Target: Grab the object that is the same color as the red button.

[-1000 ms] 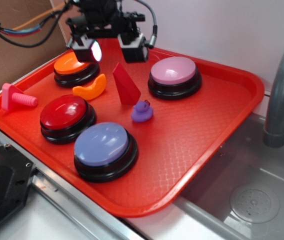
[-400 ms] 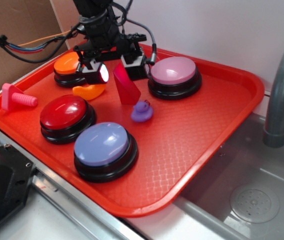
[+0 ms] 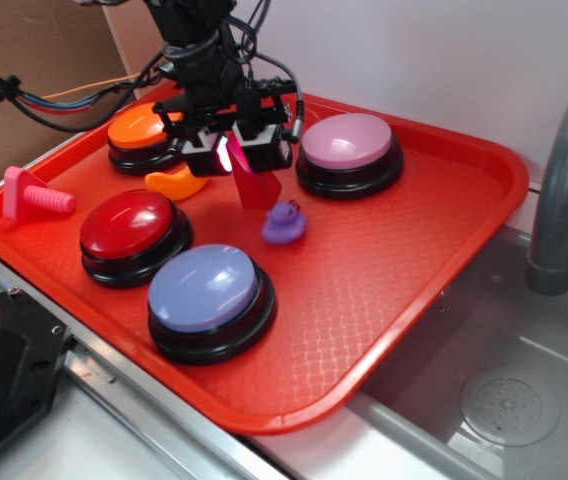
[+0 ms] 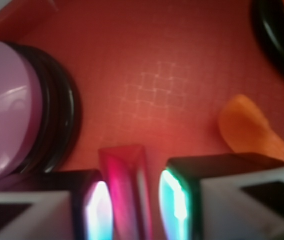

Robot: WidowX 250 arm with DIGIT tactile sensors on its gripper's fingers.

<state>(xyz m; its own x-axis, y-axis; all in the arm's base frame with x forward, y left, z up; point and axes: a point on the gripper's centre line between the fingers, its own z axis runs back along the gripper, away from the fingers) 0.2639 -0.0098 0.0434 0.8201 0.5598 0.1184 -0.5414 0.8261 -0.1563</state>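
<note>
Two views, catalogued in turn.

Exterior view: red tray [image 3: 444,260] beside a grey sink [image 3: 524,380] and faucet [image 3: 564,190]. On the tray: red button [image 3: 129,226] at front left, blue-violet button [image 3: 207,292] at the near edge, orange button [image 3: 139,130] at the back left, pink button [image 3: 349,145] at the back right. Pink bolt toy [image 3: 29,195] lies near the left rim. Purple duck [image 3: 284,222] sits mid-tray, just beside the dark red wedge [image 3: 254,185]. Orange crescent [image 3: 176,184] lies left of the wedge, partly under the arm. The gripper [image 3: 236,155] is low over the wedge's upper part, hiding its tip; only the wedge's lower body shows here.

Wrist view: shows what the exterior cannot, the gap between the fingers. The wedge [image 4: 124,192] stands upright between the two lit pads [image 4: 99,212], with the gripper [image 4: 132,210] straddling it. A narrow strip of space shows only on the right side of the wedge; the picture is too blurred to say whether either pad touches it. Fingers are parted a little wider than the wedge, not clamped on it. Pink button [image 4: 12,110] at left, orange crescent [image 4: 247,127] at right, a black button base [image 4: 277,35] at the top right corner; the red button is out of this view.
</note>
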